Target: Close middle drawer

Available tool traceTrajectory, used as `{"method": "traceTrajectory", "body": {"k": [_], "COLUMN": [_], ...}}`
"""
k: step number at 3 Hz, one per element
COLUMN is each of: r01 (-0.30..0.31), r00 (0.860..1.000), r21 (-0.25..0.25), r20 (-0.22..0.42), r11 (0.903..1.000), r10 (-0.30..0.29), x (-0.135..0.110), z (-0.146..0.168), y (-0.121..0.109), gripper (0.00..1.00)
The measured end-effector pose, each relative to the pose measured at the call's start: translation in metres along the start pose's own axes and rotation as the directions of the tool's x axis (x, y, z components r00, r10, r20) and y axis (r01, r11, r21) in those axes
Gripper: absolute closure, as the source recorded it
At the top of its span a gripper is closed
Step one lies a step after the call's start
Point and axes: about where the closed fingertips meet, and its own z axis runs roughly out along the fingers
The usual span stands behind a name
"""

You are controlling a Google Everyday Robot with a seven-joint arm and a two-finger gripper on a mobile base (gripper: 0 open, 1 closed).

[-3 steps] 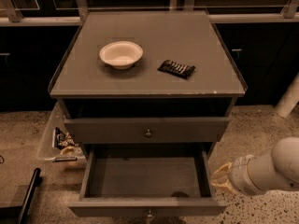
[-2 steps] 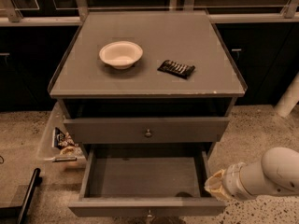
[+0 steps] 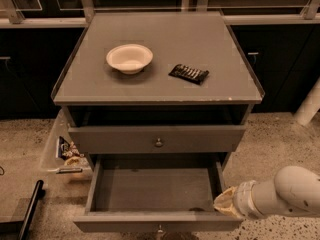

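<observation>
Middle drawer open, front fully in view at btm, gripper at its rt front corner, grip state can't tell

Cream-coloured gripper on the white rounded arm has shifted left and lower over the last second; now by the right front corner of the pulled-out wide grey wooden middle drawer; contact not discernible.

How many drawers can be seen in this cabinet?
2. The upper drawer is slightly out; the middle drawer below is pulled far out, with the claw at its right front corner. Lower ones may be hidden.
</observation>
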Motion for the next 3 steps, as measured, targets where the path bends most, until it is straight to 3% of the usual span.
{"method": "traceTrajectory", "body": {"k": [2,3], "r01": [0.054,0.094], "r00": [0.998,0.994], "r21": [-0.078,-0.113], "r20": [0.049,0.069], "r11": [0.9955,0.9892], "r10": [-0.051,-0.087], "x": [0.024,0.031], "z": [0.083,0.11], "y": [0.027,0.042], "gripper": [1.0,1.0]}}
